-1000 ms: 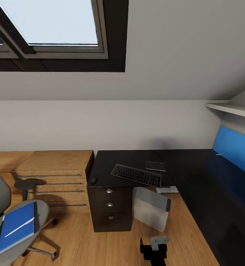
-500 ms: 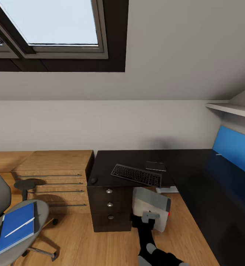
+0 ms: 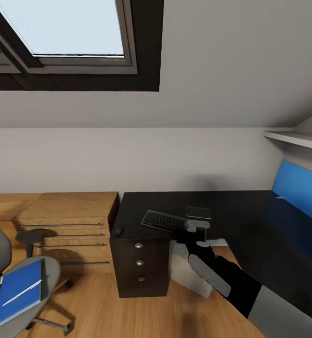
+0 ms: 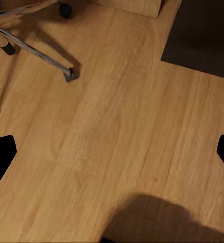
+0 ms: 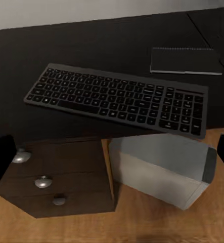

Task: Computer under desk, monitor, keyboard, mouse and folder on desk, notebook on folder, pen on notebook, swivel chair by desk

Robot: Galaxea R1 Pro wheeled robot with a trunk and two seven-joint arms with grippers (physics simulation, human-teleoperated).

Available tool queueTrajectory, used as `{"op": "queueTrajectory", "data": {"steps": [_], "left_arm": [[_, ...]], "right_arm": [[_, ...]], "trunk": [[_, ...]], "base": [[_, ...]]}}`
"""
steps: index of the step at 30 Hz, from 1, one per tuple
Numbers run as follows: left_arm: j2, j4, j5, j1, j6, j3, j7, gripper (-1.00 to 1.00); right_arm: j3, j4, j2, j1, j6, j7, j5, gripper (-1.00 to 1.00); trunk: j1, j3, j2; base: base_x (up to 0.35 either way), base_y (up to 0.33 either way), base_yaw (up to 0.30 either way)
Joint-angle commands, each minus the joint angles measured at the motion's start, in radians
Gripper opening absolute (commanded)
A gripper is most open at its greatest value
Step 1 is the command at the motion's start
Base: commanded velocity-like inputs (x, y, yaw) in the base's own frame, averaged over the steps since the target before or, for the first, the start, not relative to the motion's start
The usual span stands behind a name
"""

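One keyboard [image 5: 119, 97] lies on the desk [image 3: 231, 206], its near edge overhanging, with one mouse [image 3: 119, 230] well apart at the desk's left edge and one dark notebook [image 5: 186, 61] behind it. One computer [image 5: 160, 169] leans under the desk. Folder [image 3: 16, 292] and pen [image 3: 22, 292] wait on the swivel chair [image 3: 48, 272] — much remains. The right gripper [image 3: 197, 226] reaches toward the keyboard, fingers wide; the left gripper's fingers are spread too, over floor.

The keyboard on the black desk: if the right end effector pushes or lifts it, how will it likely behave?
The keyboard looks slim and flat, so it would probably slide across the glossy desk rather than tip. One corner seems to overhang the desk edge above the computer, so a push that way might drop it. Its thin profile probably leaves little edge to grip.
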Motion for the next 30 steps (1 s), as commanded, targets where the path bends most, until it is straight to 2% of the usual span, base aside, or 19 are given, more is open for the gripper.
{"op": "queueTrajectory", "data": {"steps": [1, 3, 4, 5, 9, 14, 22, 30], "left_arm": [[-0.001, 0.0, -0.003, -0.001, -0.003, 0.003, 0.002, 1.0], [0.0, 0.0, -0.003, -0.001, -0.003, 0.003, 0.002, 1.0], [0.0, 0.0, -0.003, -0.001, -0.004, 0.003, 0.004, 1.0], [0.0, 0.0, -0.004, -0.001, -0.004, 0.003, 0.004, 1.0], [-0.001, -0.001, -0.005, -0.001, -0.005, 0.003, 0.008, 1.0], [0.0, -0.001, -0.002, -0.001, -0.037, 0.003, 0.01, 1.0], [0.0, -0.001, -0.001, -0.001, -0.046, 0.003, 0.01, 1.0], [0.0, -0.001, 0.0, -0.001, -0.049, 0.003, 0.01, 1.0]], "right_arm": [[0.002, -0.002, -0.002, -0.001, 0.007, -0.008, 0.004, 1.0], [0.001, -0.004, -0.002, -0.001, 0.01, -0.009, 0.027, 1.0], [0.001, -0.01, -0.003, 0.001, 0.013, -0.011, 0.054, 1.0], [0.001, -0.011, -0.003, 0.001, 0.014, -0.011, 0.056, 1.0], [0.001, -0.011, -0.006, 0.002, 0.013, -0.005, 0.06, 1.0], [0.0, -0.005, -0.011, 0.002, 0.013, 0.075, 0.062, 1.0], [0.0, 0.011, -0.024, 0.002, 0.013, 0.17, 0.064, 1.0], [-0.001, 0.059, -0.025, 0.002, -0.003, 0.227, 0.067, 1.0]], "trunk": [[0.001, -0.002, -0.002], [0.001, -0.002, -0.002], [0.001, -0.002, -0.002], [0.001, -0.002, -0.002], [0.001, -0.002, -0.002], [0.001, -0.002, -0.002], [0.001, -0.002, -0.002], [0.001, -0.002, -0.002]], "base": [[0.313, 0.0, 0.0], [0.317, 0.0, 0.0], [0.322, 0.0, 0.0], [0.323, 0.0, 0.0], [0.323, 0.0, 0.0], [0.323, 0.0, 0.0], [0.323, 0.0, 0.0], [0.304, 0.0, 0.0]]}}
